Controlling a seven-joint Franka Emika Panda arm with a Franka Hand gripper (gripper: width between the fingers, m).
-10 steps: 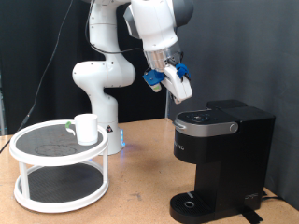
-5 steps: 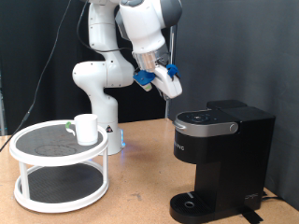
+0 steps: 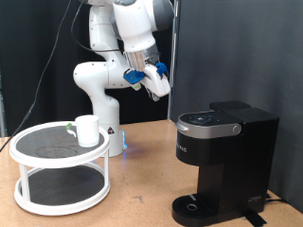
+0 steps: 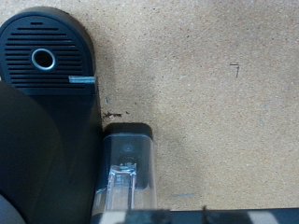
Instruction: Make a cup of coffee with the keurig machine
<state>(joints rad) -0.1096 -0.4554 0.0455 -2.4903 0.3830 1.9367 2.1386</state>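
Note:
The black keurig machine [image 3: 223,159] stands on the wooden table at the exterior view's right, its lid down and nothing on its round drip base [image 3: 196,206]. The white cup [image 3: 87,130] sits on the top shelf of a round two-tier rack [image 3: 59,149] at the exterior view's left. My gripper [image 3: 156,83] hangs high in the air, up and to the left of the machine and to the right of the cup, touching neither. Nothing shows between its fingers. The wrist view looks down on the machine's drip base [image 4: 45,58] and a clear tank [image 4: 126,173].
The white arm's base [image 3: 102,85] stands behind the rack. The cup on the black mesh shelf has a small green-tinted handle. Bare particle-board tabletop [image 4: 206,103] lies between rack and machine.
The gripper has swung toward the exterior view's left, away from above the machine's lid. Cup, rack and machine have not moved.

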